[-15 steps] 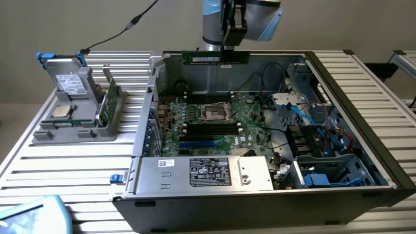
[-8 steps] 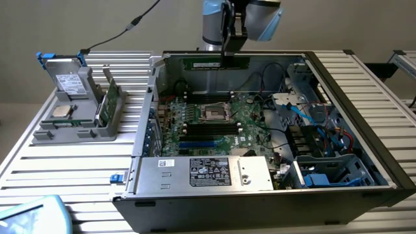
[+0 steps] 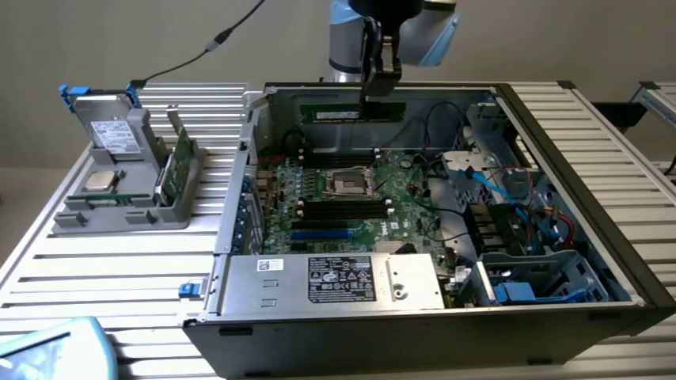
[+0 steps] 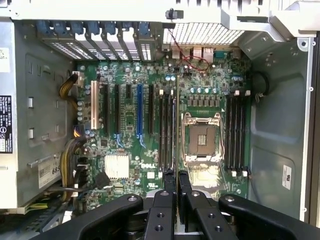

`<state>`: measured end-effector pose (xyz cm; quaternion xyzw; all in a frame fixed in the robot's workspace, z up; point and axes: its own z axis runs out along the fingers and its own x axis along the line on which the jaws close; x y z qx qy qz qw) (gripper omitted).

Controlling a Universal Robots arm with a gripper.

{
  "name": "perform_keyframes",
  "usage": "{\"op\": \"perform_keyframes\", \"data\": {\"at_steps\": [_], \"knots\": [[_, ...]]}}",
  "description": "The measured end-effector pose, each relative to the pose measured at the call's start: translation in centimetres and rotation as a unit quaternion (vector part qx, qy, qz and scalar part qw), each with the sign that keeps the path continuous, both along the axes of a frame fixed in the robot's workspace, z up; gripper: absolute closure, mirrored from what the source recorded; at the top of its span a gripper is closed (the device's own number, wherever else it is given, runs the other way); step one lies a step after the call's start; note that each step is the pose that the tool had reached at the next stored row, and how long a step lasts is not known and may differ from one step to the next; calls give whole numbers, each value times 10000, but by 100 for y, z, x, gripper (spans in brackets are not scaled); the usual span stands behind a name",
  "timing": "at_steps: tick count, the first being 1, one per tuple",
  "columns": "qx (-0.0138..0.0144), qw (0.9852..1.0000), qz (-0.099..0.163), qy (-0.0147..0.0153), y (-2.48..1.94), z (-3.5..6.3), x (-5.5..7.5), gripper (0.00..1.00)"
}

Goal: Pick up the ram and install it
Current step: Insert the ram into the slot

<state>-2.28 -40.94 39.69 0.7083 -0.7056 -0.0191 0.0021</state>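
Currently, a slatted metal desk (image 3: 127, 261) is seen carrying an open computer case (image 3: 423, 340), which takes up the middle and the exterior view's right. Inside the case, a green motherboard (image 3: 401, 214) (image 4: 150, 165) is laid flat, and a grey power supply (image 3: 328, 281) with a black label is mounted along the near edge. A grey holder (image 3: 116, 214) is placed on the desk at the exterior view's left, well apart from the gripper. In it a hard drive (image 3: 111, 134) and a wider green card (image 3: 182, 162) are stood upright, and a small silver processor chip (image 3: 100, 180) is laid flat.

The arm is positioned over the far part of the case, with the gripper (image 3: 372, 99) (image 4: 176, 180) pointed downward. The gripper is closed narrowly on the ram (image 3: 332, 113) (image 4: 176, 130), which is clamped at its upper edge. The ram is held with its long side level, above the motherboard and in front of the far wall of the case. It is not seated in a slot. In the wrist view, the ram is seen edge-on as a thin line between the fingertips (image 4: 167, 182), aligned with the bank of memory slots (image 4: 165, 125) just beside the empty processor socket (image 3: 349, 184) (image 4: 202, 140).
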Motion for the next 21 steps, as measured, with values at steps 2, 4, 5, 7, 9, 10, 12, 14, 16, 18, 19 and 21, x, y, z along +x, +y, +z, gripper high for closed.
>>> {"op": "perform_keyframes", "data": {"at_steps": [2, 4, 5, 7, 9, 10, 12, 14, 16, 18, 19, 21], "knots": [[0, 10000, 0, 0, 1, -36, 35, 86], [0, 10000, 0, 0, 1, -72, 55, 86], [0, 10000, 0, 0, 1, -91, 55, 86], [0, 10000, 0, 0, 1, -128, 55, 86], [0, 10000, 0, 0, 1, -164, 55, 86], [0, 10000, 0, 0, 1, -183, 54, 86], [-1, 10000, 0, 0, 1, -219, 53, 86], [0, 10000, -1, 0, 1, -255, 52, 86], [0, 10000, -2, 0, 1, -291, 50, 86], [-1, 10000, -1, 0, 1, -328, 50, 86], [-1, 10000, -1, 1, 1, -345, 50, 86], [-1, 10000, -3, 12, 1, -381, 49, 86]]}}
